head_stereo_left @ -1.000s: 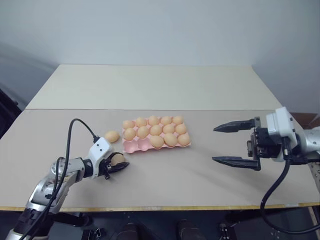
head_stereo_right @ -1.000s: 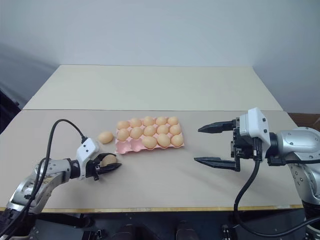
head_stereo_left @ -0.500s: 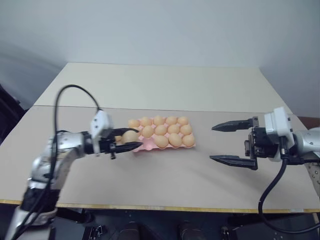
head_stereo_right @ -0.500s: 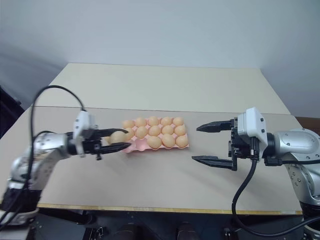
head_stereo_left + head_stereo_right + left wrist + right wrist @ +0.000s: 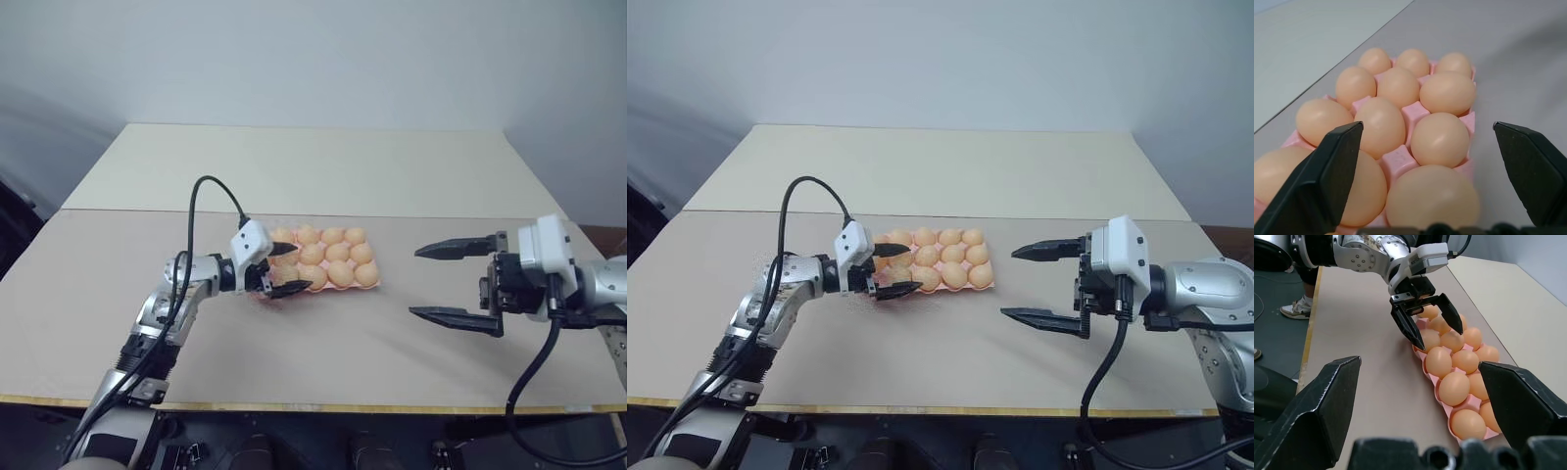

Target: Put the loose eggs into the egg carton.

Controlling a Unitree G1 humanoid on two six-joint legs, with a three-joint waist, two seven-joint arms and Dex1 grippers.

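Table (image 5: 147,323) is bare apart from one egg carton (image 5: 1413,111), pink, sat mid-table, and a loose egg left of it, hidden behind the left arm. From where I stand it's nearly full: the eggs (image 5: 1441,138) fill every cup I can make out, three across, row after row.

Left claw (image 5: 286,269) hangs over the carton's left end, jaws spread wide, gripping nothing. The egg nearest it (image 5: 1432,196) sits down in the cup next to the end one between the fingers w/o either one touching it. Right claw (image 5: 456,281) hovers well off the carton's right end, also wide open & empty.

So prob. late in the job. The cups right under the left claw are hidden, so can't tell if any are unfilled. Left to do, I'd guess: back the left arm off, check that end, fetch the loose egg.
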